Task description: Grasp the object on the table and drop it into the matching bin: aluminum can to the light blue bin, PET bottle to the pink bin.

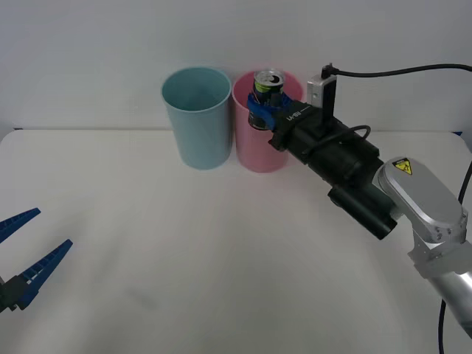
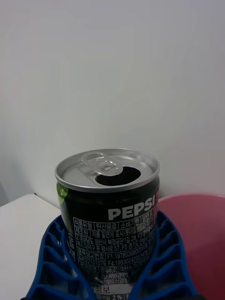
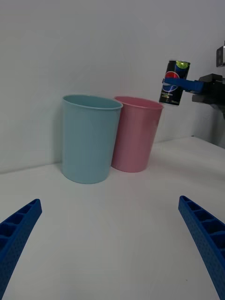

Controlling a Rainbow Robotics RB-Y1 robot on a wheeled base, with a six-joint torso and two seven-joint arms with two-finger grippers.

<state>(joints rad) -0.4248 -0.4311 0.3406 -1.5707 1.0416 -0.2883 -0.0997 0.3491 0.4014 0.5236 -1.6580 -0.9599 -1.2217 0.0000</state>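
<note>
Aluminum can clamped in right tool near pink bin, lower label hidden; left tool spread.

Blue ribbed right claw, black forearm, silver joint with yellow warning sticker, black cable

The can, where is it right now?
The can is up in the air, gripped by the right tool near the pink bin, beside the light blue bin.

Aluminum can near pink bin, right of light blue bin
</note>
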